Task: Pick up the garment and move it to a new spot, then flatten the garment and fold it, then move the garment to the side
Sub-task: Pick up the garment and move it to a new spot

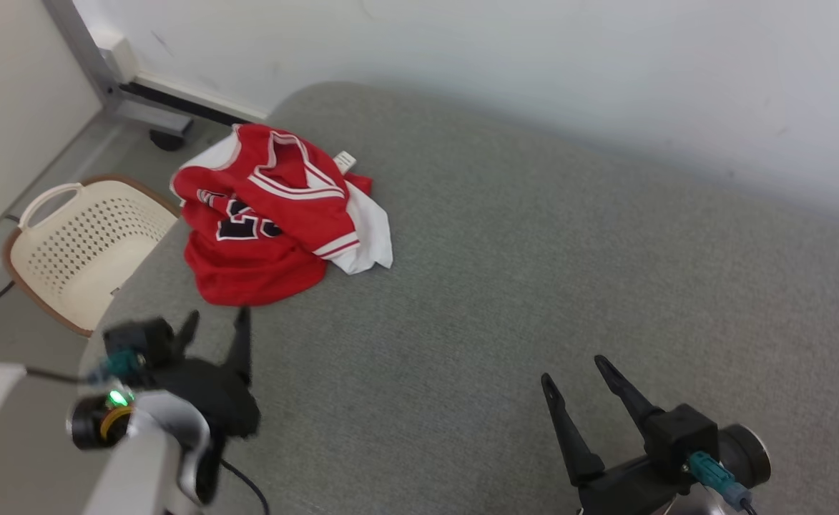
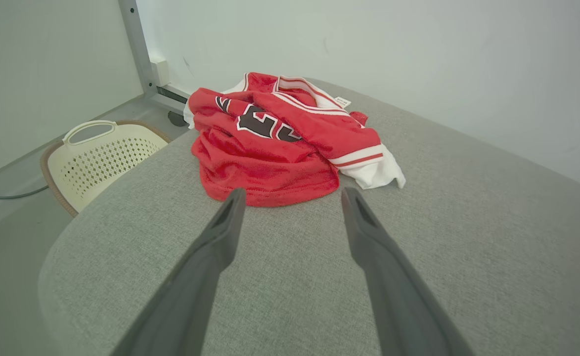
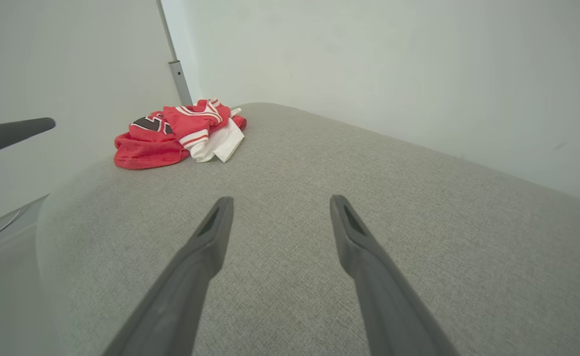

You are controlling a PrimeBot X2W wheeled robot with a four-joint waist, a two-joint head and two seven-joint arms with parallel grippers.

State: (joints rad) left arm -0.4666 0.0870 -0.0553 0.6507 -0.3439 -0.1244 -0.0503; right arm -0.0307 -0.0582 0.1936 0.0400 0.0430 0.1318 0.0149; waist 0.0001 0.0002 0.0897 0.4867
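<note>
Tech 1: Left gripper [image 2: 293, 193] status, starting from the wrist camera?

Tech 2: Both long dark fingers rise from the bottom edge and are spread wide apart. Nothing is between them and nothing is held. The tips hang over the grey woven fabric surface [image 1: 533, 286]; contact with it cannot be confirmed.

Tech 1: Position of the garment [image 2: 270, 163] relative to those jaws?

Tech 2: It is a crumpled red jersey with white striped trim, a white lining panel and dark lettering. It lies in a heap just beyond the fingertips, roughly centred on the gap, with its near red hem close to the tips but apart from them. In the head view the heap sits near the rounded far-left corner of the surface.

Tech 1: Right gripper [image 1: 573, 369]?

Tech 2: Fingers are likewise parted and empty, over bare grey fabric at the lower right of the head view. The garment lies well apart from it, far ahead and to its left.

Tech 1: Surroundings?

Tech 2: One cream perforated plastic basket [image 1: 83, 243] with a handle slot stands on the floor beside the left edge of the surface, below the garment's corner. White wall [image 1: 533, 71] runs behind.
</note>
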